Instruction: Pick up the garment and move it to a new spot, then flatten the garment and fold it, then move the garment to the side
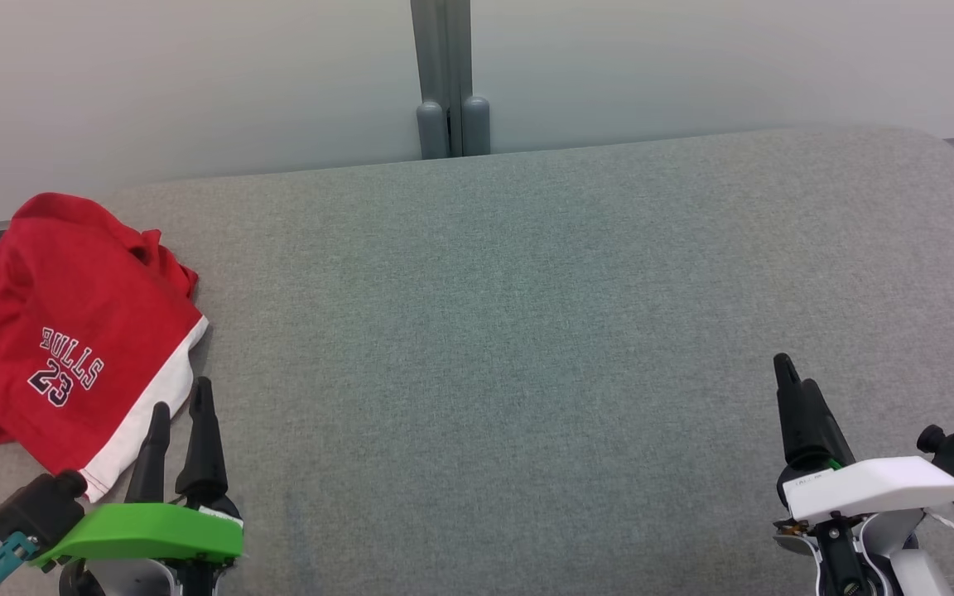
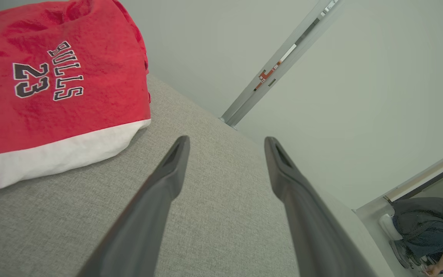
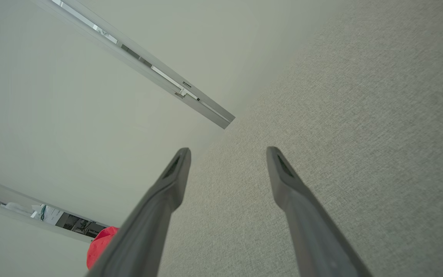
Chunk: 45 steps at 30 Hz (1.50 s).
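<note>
The garment (image 1: 63,331) is red with a white hem and "BULLS 23" printed on it. It lies crumpled at the far left of the grey padded surface (image 1: 527,314), partly over its left edge. In the left wrist view the garment (image 2: 52,84) sits to the upper left of the fingers. My left gripper (image 1: 181,396) is open, just right of the white hem, with nothing between its fingers. The left gripper (image 2: 227,143) hovers over bare grey fabric. My right gripper (image 1: 793,368) stands open at the lower right, far from the garment. Between the right gripper (image 3: 228,152) fingers is only grey fabric.
A pale wall with a grey vertical post (image 1: 448,79) runs behind the surface. The surface rounds off at the far right corner. A person (image 2: 429,231) in dark clothes crouches on the floor beyond the surface's end in the left wrist view.
</note>
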Tool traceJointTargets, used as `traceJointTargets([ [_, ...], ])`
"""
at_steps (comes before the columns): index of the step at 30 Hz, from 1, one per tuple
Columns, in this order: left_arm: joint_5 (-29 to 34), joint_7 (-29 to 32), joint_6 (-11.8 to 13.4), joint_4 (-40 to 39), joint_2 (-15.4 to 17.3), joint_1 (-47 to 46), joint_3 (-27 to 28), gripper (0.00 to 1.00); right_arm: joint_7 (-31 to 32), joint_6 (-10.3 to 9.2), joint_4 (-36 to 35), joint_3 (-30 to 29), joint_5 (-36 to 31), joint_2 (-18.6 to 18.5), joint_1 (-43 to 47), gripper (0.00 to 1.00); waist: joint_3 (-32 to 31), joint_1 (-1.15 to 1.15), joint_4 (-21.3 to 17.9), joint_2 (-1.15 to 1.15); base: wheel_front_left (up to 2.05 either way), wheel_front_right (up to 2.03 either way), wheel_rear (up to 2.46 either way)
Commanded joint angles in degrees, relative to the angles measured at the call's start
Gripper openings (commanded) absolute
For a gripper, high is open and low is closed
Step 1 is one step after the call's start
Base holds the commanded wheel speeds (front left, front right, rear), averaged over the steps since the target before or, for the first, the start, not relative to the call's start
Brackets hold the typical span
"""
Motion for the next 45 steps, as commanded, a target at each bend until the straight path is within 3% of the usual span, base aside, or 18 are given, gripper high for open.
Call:
traceJointTargets([
  [1, 2.4, -0.6, 0.2, -1.0, 0.7, 0.3, -0.2, 1.0, -0.7, 0.17, -1.2, 0.3, -2.1, -0.3, -0.2, 1.0, 0.0, 0.0, 0.0, 0.0, 0.0, 0.0, 0.0],
  [16, 13.2, -3.1, 1.5, -1.3, 1.5, 1.1, -1.7, 1.0, -3.2, 0.18, -2.7, 2.2, -14.9, -0.4, 1.0, 1.0, -0.3, 0.0, 0.3, 0.0, 0.0, 0.0, 0.0],
  [45, 28.5, -7.2, 2.5, -0.8, 2.9, 1.6, -3.1, 1.0, -7.2, 0.2, -2.8, 2.7, -32.1, -0.5, 1.9, 1.0, -1.1, 0.0, 1.2, 0.0, 0.0, 0.0, 0.0],
])
